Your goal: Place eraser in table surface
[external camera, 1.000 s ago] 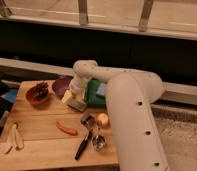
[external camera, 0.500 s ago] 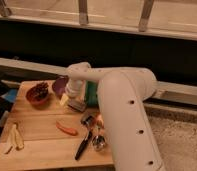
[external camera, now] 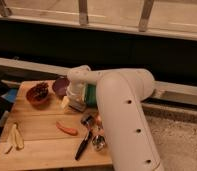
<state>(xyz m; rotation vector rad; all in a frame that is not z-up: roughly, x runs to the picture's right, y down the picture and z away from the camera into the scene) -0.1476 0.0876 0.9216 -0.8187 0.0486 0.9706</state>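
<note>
Where the arm bends over the far side of the table (external camera: 37, 145), the end effector (external camera: 77, 100) hangs with jaws spread wide, gripping nothing visible. What seems the eraser (external camera: 72, 106) lies on the wood just beneath, so the grasp looks still to come; next, the jaws close on it. The arm hides much of the green tray (external camera: 90, 95); the eraser's outline is unclear.

Matt wooden table surface (external camera: 42, 142) (planked); smooth, slightly glossy white plastic arm (external camera: 124, 100).
</note>
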